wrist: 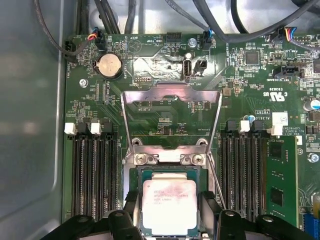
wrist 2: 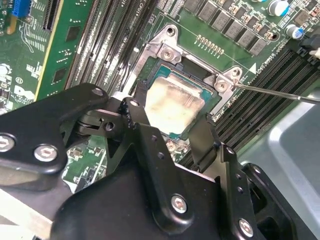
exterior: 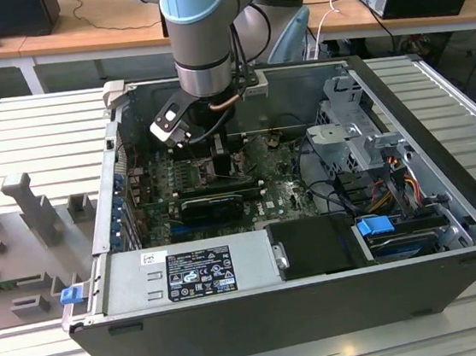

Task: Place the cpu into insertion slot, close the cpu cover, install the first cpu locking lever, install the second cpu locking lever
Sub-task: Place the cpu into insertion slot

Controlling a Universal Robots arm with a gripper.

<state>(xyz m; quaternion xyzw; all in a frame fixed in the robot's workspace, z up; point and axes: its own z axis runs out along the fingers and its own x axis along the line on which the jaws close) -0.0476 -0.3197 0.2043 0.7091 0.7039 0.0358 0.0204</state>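
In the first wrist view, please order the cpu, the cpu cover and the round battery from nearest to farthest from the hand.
1. cpu, in the slot, right at the hand.
2. cpu cover, raised open just beyond the slot.
3. round battery, on the board past the cpu cover.

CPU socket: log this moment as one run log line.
cpu: in insertion slot | cpu cover: raised open | claw: close over the cpu
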